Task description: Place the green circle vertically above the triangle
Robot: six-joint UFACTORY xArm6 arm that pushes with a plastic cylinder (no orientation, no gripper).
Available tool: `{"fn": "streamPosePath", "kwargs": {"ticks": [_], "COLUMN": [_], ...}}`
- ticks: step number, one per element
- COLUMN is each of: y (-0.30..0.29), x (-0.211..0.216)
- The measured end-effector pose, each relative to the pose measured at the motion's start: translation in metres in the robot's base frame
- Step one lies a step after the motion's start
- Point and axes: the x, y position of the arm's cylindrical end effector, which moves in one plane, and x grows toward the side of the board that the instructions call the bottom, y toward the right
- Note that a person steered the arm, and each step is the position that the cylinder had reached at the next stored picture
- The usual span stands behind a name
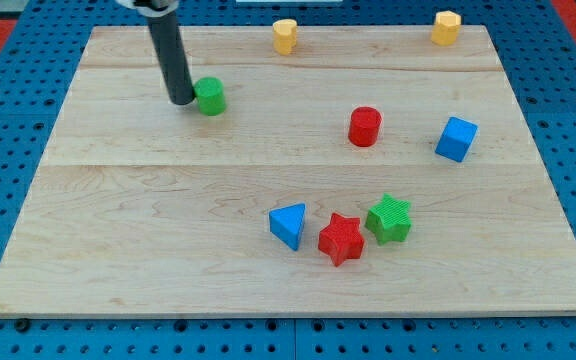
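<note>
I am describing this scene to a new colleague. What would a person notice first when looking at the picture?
First, the dark rod at the view's upper left: my tip rests on the board just left of the green circle, touching or nearly touching it. Next, a tight cluster near the bottom centre: the blue triangle, the red star and the green star.

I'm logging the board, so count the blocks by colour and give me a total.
Green: 2, the green circle and green star
Yellow: 2
Red: 2, red cylinder and red star
Blue: 2, blue cube and blue triangle
Total: 8
</note>
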Motion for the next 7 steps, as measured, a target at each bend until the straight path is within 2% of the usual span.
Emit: {"fn": "streamPosePath", "kwargs": {"ticks": [2,5,7], "y": [0.033,0.095,0.098], "x": [-0.028,0.038,0.032]}}
